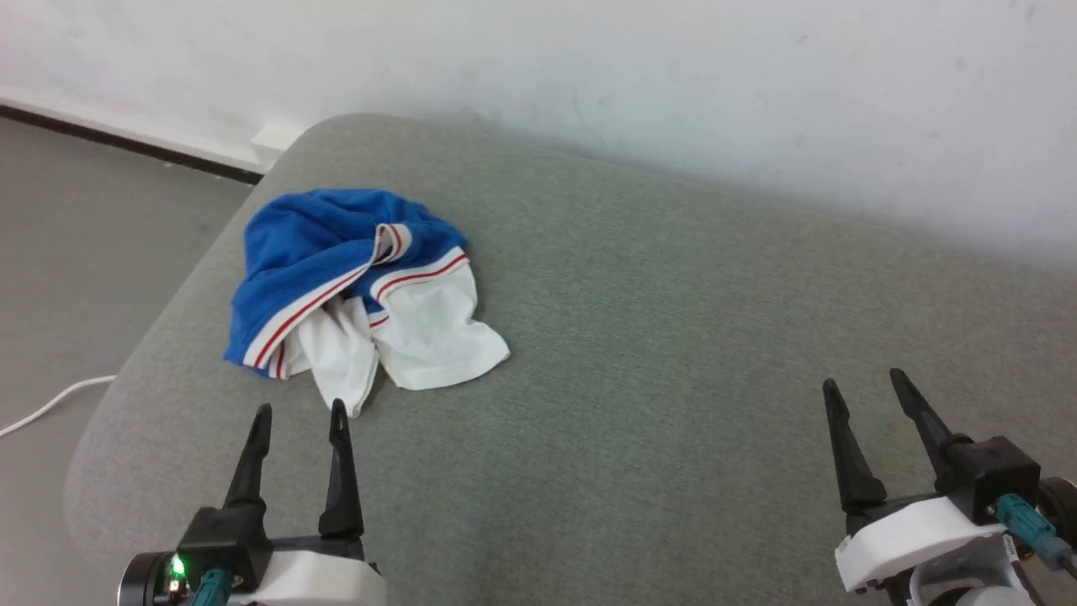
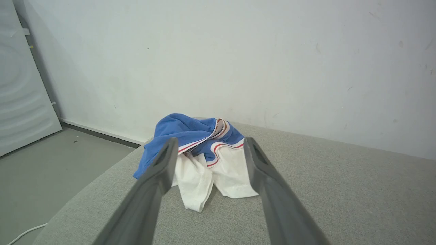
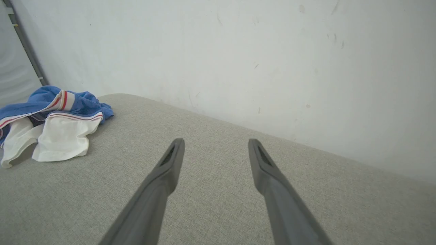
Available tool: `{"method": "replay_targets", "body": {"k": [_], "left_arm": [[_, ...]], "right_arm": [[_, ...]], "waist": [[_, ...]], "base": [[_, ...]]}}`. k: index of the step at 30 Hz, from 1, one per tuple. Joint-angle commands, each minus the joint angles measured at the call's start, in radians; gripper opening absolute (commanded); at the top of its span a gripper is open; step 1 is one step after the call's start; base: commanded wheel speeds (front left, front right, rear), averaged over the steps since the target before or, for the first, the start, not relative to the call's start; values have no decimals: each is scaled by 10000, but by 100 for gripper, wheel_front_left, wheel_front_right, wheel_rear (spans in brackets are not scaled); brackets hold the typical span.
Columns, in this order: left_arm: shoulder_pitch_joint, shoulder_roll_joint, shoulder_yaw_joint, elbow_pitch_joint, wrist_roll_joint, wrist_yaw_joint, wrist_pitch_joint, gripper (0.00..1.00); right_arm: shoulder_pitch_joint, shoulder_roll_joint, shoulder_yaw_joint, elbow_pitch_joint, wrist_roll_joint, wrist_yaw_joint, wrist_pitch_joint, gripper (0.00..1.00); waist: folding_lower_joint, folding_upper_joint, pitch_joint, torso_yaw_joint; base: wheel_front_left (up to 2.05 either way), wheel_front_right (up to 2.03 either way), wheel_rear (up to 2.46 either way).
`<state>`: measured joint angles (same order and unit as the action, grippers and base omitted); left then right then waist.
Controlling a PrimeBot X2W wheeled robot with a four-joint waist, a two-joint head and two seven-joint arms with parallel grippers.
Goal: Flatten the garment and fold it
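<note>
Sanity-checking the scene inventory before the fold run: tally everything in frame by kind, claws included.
Crumpled royal-blue jersey T-shirt with white sleeve ends and red-striped trim: 1
Dark two-fingered claws, both open: 2 (left claw, right claw)
Grey fabric cushion: 1
White cable on the floor: 1
Total: 5

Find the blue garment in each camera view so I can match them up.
Head view: garment, upper left, just beyond the left end effector.
Left wrist view: garment, dead centre.
Right wrist view: garment, far left edge.
Shared landmark: the white wall behind the grey cushion.
</note>
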<state>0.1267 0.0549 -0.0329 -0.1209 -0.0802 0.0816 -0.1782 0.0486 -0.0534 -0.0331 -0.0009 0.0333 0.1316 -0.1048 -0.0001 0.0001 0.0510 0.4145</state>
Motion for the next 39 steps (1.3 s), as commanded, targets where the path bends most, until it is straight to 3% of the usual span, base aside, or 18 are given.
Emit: {"method": "replay_targets", "body": {"k": [1, 29, 39], "left_arm": [[164, -34, -12, -83, -133, 68, -109, 100], [570, -45, -179, -389, -491, 325, -693, 100], [660, -47, -280, -448, -624, 462, -835, 100]], "right_arm": [[109, 21, 2, -41, -36, -7, 10, 100], [243, 30, -54, -119, -45, -9, -162, 100], [153, 32, 36, -266, -148, -9, -114, 100]], "waist": [[1, -1, -19, 210], [1, -1, 119, 1530], [1, -1, 238, 1723]], "base": [[0, 0, 0], [0, 0, 0], [0, 0, 0]]}}
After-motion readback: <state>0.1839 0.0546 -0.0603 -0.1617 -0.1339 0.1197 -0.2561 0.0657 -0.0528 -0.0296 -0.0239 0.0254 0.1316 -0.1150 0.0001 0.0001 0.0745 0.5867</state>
